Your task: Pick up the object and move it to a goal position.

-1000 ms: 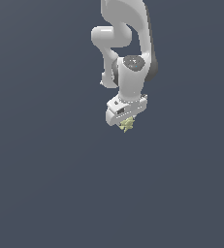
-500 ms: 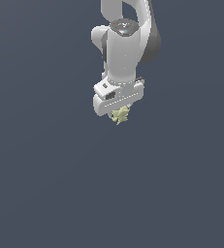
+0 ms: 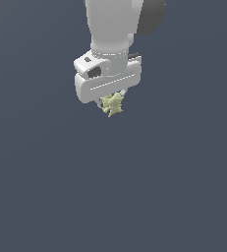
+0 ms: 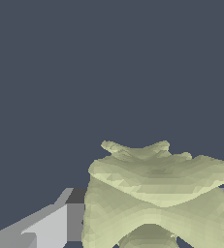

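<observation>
The object is a small pale yellow-green jagged lump hanging just under the white hand of the arm in the exterior view. My gripper is shut on the object, and its fingers are mostly hidden behind the hand and the lump. In the wrist view the object fills the lower part of the picture, and a grey finger shows beside it. Object and gripper are held up, clear of the dark surface.
A plain dark blue-grey ground fills the rest of both views. The white arm rises out of the exterior view's upper edge.
The arm has carried the held object toward the exterior view's left and a little up, and the hand has turned. The grip on the object has stayed the same.
</observation>
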Robot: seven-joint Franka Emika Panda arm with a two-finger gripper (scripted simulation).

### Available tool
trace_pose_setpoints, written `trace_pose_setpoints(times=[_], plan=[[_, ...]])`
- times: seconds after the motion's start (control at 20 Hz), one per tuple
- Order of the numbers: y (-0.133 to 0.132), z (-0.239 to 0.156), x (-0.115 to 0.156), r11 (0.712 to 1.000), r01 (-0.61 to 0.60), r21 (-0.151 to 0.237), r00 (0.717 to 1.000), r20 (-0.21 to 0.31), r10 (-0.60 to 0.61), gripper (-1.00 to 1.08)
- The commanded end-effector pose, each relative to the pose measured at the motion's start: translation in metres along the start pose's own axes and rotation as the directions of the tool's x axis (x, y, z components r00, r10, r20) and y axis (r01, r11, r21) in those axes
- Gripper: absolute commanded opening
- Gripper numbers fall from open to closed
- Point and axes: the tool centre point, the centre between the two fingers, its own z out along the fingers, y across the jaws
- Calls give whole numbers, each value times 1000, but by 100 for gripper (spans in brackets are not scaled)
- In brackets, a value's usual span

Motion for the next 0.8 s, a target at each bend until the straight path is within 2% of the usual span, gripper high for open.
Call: trace_pose_setpoints(times=[0.0, 0.75], plan=[[11, -21, 2, 1000, 0, 0, 1000, 1, 0, -100], [61, -114, 12, 1000, -1, -2, 1000, 2, 1, -100]])
